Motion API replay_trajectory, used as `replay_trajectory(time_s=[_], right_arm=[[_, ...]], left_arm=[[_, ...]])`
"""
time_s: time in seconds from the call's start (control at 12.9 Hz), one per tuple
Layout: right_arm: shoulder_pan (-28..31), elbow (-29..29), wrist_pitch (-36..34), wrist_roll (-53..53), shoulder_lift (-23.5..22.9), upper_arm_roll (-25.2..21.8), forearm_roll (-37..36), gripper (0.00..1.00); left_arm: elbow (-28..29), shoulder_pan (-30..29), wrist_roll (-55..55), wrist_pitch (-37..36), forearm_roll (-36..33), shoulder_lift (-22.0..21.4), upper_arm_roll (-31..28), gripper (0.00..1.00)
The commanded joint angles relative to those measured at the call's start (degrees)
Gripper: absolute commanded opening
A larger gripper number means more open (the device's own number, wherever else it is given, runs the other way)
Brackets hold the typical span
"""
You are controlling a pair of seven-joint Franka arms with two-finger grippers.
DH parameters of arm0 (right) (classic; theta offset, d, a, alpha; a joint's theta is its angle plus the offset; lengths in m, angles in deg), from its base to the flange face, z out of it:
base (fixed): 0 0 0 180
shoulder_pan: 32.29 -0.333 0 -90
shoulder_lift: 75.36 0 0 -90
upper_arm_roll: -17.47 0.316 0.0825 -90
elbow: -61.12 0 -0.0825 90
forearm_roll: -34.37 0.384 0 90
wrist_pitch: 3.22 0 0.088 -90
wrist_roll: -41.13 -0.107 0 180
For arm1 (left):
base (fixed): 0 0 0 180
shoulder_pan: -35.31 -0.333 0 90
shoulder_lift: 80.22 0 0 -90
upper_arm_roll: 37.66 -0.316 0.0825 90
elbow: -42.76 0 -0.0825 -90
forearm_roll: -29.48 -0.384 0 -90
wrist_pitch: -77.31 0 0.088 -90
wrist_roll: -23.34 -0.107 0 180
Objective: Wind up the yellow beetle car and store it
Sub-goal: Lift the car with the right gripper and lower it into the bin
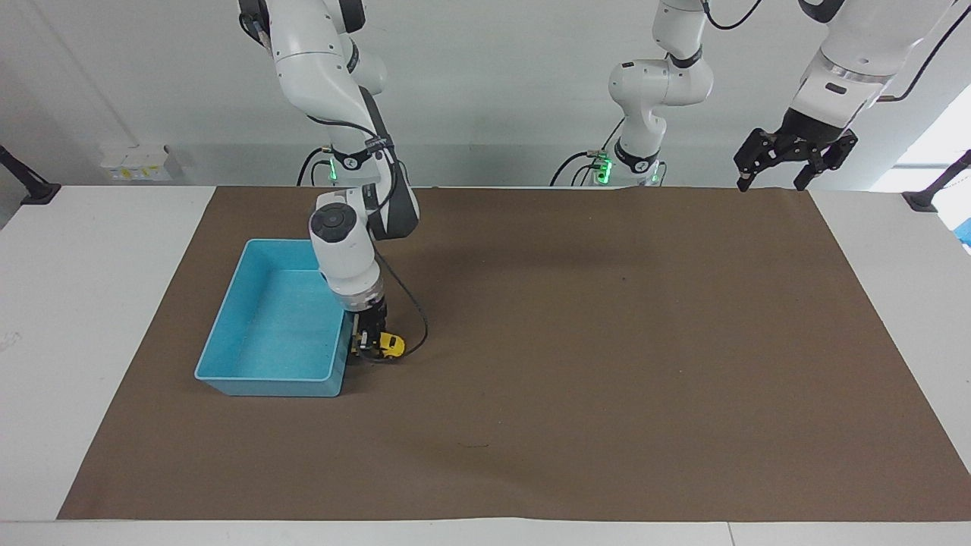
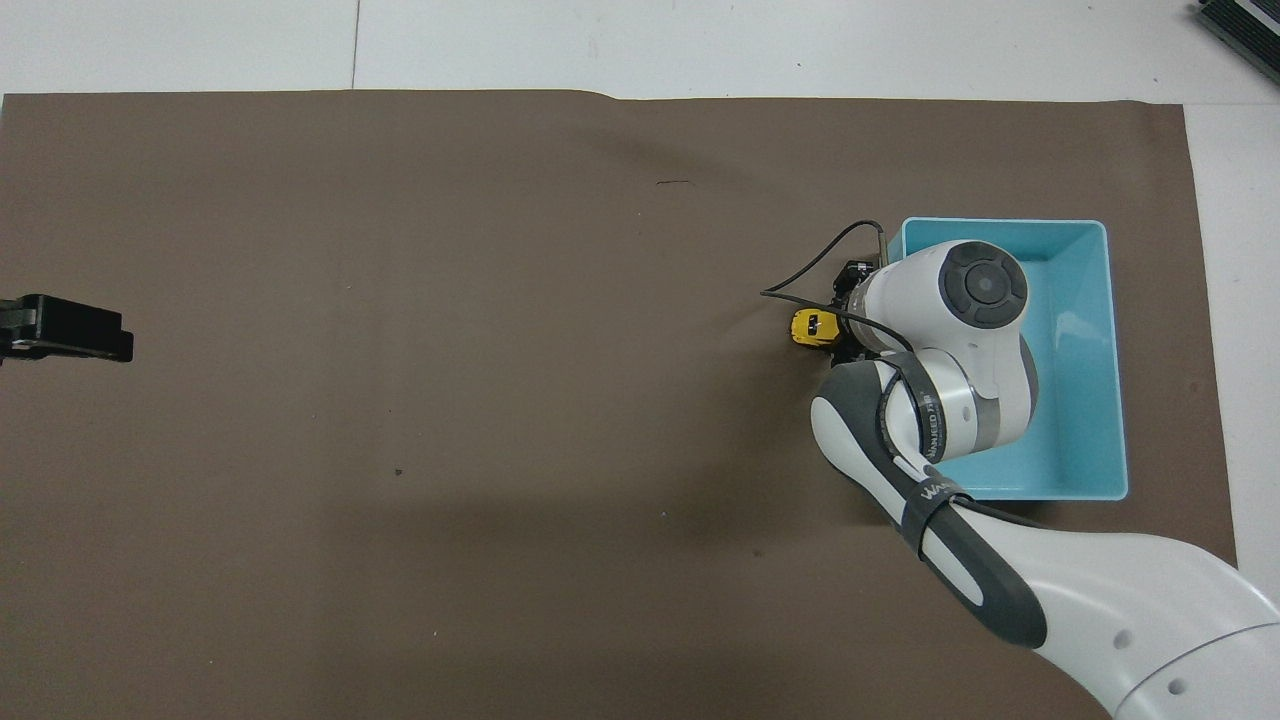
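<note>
The yellow beetle car [image 1: 392, 345] sits low at the brown mat, just beside the blue bin [image 1: 265, 387], at the bin's side toward the table's middle. My right gripper [image 1: 372, 343] points down and is shut on the end of the car nearest the bin. In the overhead view the car [image 2: 811, 326] pokes out from under the right wrist, which hides the right gripper there. My left gripper [image 1: 768, 184] waits raised and open over the mat's edge at the left arm's end; it also shows in the overhead view [image 2: 65, 335].
The blue bin [image 2: 1116, 360] holds nothing that I can see and stands at the right arm's end of the brown mat [image 1: 607, 379]. A black cable loops from the right wrist down beside the car.
</note>
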Motion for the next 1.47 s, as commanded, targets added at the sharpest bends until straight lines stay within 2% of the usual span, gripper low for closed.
replay_trajectory(time_s=[0.0, 0.23, 0.62, 0.85, 1.39], right_arm=[[-0.6, -1.1, -1.2, -0.4, 0.8, 0.3, 0.1, 0.0], [-0.5, -4.9, -7.6, -0.1, 1.7, 0.4, 0.1, 0.0], [-0.6, -5.4, -11.3, 0.0, 6.1, 1.2, 0.2, 0.0], [-0.5, -8.4, -16.0, 0.5, 7.7, 2.2, 0.5, 0.0], [-0.6, -9.1, -23.8, 11.7, 13.9, 2.8, 0.5, 0.0]], left_arm=[[0.8, -0.3, -0.5, -0.7, 0.8, -1.2, -0.1, 1.0], [0.8, -0.3, -0.5, -0.7, 0.8, -1.1, -0.1, 1.0], [0.8, -0.3, -0.6, -0.7, 0.8, -1.2, -0.1, 1.0], [0.8, -0.3, -0.5, -0.7, 0.8, -1.2, -0.1, 1.0], [0.8, -0.3, -0.5, -0.7, 0.8, -1.2, -0.1, 1.0]])
